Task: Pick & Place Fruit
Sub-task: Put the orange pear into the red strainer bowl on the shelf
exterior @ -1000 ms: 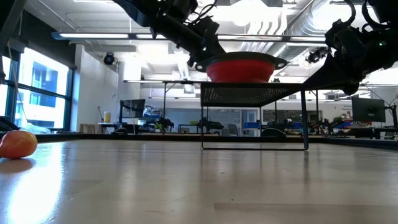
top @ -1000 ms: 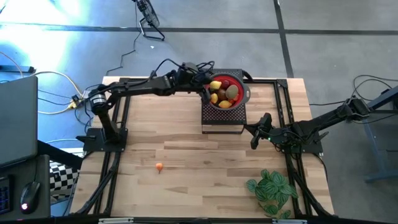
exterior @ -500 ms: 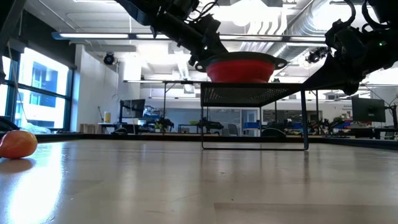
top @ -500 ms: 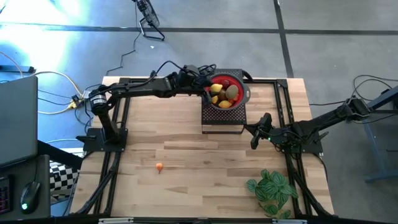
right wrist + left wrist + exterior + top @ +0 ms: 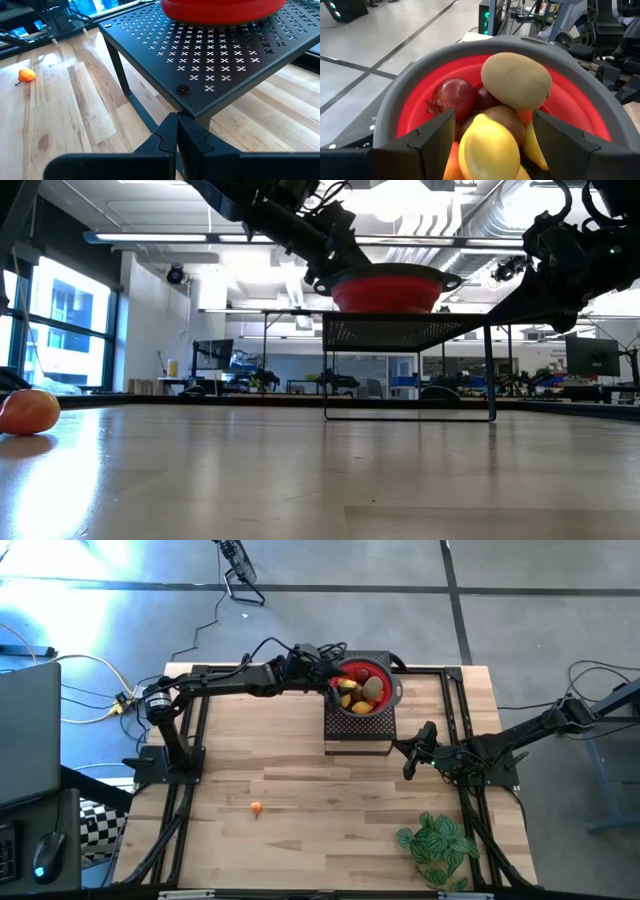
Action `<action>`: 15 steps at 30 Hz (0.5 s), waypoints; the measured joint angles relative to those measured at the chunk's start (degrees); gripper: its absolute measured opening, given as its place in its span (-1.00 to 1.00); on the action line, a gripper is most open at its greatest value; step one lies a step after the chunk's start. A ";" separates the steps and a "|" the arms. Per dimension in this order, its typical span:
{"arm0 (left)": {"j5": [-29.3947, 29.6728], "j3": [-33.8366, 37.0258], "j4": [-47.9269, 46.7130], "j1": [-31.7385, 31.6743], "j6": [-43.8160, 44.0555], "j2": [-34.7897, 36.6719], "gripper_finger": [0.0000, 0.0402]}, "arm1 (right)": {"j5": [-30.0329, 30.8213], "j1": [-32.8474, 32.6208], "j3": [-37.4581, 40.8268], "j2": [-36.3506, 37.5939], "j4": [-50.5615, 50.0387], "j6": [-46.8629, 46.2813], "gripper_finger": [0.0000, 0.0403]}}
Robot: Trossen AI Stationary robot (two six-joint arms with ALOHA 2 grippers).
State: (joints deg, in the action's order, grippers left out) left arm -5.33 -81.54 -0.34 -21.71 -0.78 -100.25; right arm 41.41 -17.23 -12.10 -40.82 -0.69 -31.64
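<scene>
- Currently, the left gripper [image 5: 490, 145] is positioned over the left rim of the red bowl [image 5: 383, 673], which rests on a black perforated stand [image 5: 210, 55] at the far side of the wooden table [image 5: 300, 770].
- Its fingers [image 5: 432, 140] are seen apart, one on each side of a yellow fruit [image 5: 487, 152] at the top of the pile; no contact between the pads and that fruit can be confirmed.
- The bowl is filled with fruit [image 5: 358, 690]: a brownish-green piece [image 5: 516, 80], a dark red piece [image 5: 452, 97] and further yellow and orange pieces, heaped and touching one another.
- One small orange fruit [image 5: 256, 807] lies alone on the table, well apart from the stand; it also shows at the edge of the low view [image 5: 28, 411].
- The pieces are judged to be light, rigid and smooth-skinned, so slipping is the main risk rather than crushing.
- Because the shapes are rounded, a grip across the widest middle of a piece is advised, with the pads placed on opposite sides.
- A grip near either tapered end is likely to squeeze the piece out.
- The lone orange fruit may roll when nudged, so a straight vertical approach is recommended.
- The right gripper [image 5: 176, 131] is held shut and empty, low beside the near corner of the stand.
</scene>
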 joint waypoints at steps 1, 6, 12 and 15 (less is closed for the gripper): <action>0.01 0.02 0.24 0.00 0.00 0.00 0.31 | 0.00 0.02 0.00 0.00 0.00 0.00 -0.99; 0.12 0.01 1.32 0.00 0.00 0.00 0.33 | 0.00 0.00 0.00 0.00 0.00 0.00 -0.99; 0.10 0.02 4.19 0.00 -2.01 0.61 0.34 | -0.01 0.02 0.00 0.00 0.00 -0.02 -0.99; 0.19 0.03 4.36 0.00 -3.96 1.72 0.34 | 0.02 0.02 0.00 0.00 0.00 -0.02 -0.99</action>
State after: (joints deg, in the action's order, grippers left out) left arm -5.14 -81.51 4.02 -21.71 -4.74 -98.52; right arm 41.43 -17.22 -12.10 -40.82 -0.69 -31.66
